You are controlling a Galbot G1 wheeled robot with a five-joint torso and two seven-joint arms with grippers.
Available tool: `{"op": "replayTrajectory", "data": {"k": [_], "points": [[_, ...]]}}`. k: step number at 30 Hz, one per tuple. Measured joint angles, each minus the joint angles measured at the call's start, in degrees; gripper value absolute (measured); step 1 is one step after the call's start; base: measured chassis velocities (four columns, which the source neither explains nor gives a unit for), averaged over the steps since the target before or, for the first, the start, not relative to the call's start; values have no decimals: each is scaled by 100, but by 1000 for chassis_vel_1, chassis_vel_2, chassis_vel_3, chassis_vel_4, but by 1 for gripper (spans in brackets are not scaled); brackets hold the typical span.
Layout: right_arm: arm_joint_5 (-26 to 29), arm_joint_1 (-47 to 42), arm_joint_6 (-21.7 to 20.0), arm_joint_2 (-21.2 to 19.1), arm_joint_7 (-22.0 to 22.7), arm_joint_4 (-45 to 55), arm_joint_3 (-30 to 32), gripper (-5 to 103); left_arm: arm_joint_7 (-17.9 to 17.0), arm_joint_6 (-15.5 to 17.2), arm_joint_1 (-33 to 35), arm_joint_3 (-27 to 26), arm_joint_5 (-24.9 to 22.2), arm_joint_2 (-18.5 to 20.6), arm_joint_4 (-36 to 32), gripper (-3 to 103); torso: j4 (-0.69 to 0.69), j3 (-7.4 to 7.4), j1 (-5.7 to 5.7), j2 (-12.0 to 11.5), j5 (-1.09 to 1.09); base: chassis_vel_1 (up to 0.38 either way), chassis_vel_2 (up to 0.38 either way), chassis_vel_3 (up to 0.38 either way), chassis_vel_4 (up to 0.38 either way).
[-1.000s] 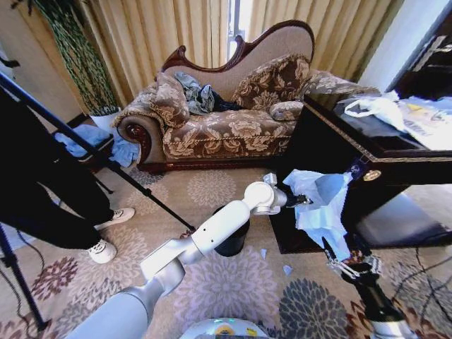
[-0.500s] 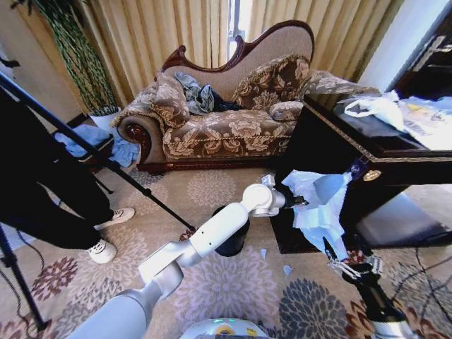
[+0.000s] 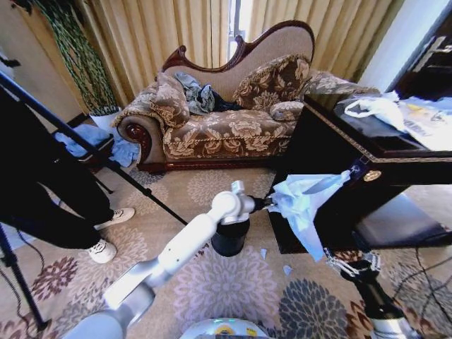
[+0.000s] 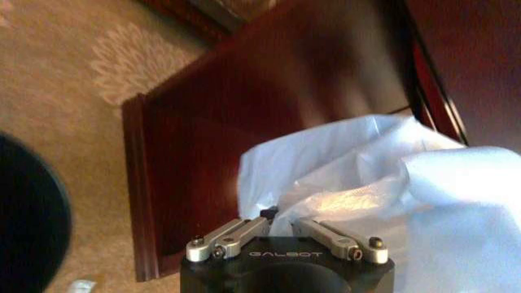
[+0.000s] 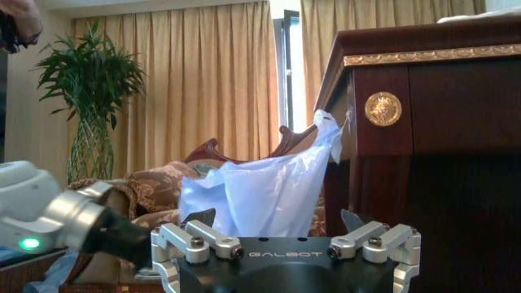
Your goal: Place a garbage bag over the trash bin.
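One long white arm reached out from the left, and its left gripper [image 3: 269, 203] was pinched tight on an edge of the garbage bag [image 3: 300, 208]. Just under that arm's wrist stood the trash bin [image 3: 230, 238] on the flowery carpet [image 3: 212, 282], with nothing over its rim. The bag hung in the air to the right of the bin, pulled between the gripper and a corner of the dark wooden cabinet [image 3: 367, 169], where its far tip [image 5: 328, 122] was caught. Below the bag's hanging end sat the right gripper [image 3: 346, 265], well above the floor, with its fingers [image 5: 199, 238] spread wide and holding nothing.
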Motion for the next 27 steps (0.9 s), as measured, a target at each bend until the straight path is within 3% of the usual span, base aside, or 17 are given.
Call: {"op": "replayTrajectory", "data": {"k": [5,7,8,14,16,21,27], "points": [[-62,33,-70,-48,51,60,-37,100,-43,-9,418,-421,-181,540,-687,0,-1,0,0,0,-1,0,0,0,0],[-126,59,-112,-87,87,89,-98,100,-18,-6,821,-820,-275,961,-1079,0,1,0,0,0,0,0,0,0,0],[-126,59,-112,-87,87,89,-98,100,-18,-6,821,-820,-275,961,-1079,0,1,0,0,0,0,0,0,0,0],[-312,77,-149,-112,144,153,-275,100,280,-9,1895,-1772,-345,1780,-1716,0,1,0,0,0,2,0,0,0,0],[-324,74,-149,-109,146,162,-287,100,307,-11,2000,-1855,-344,1819,-1763,0,1,0,0,0,1,0,0,0,0],[-376,10,-136,-109,147,236,-327,100,557,-29,2825,-2682,-258,2027,-2115,0,0,0,0,0,0,0,0,0,0],[-291,-32,-106,-199,130,293,-245,100,683,-51,2978,-3023,-294,2208,-2426,0,1,0,0,0,2,0,0,0,0]]}}
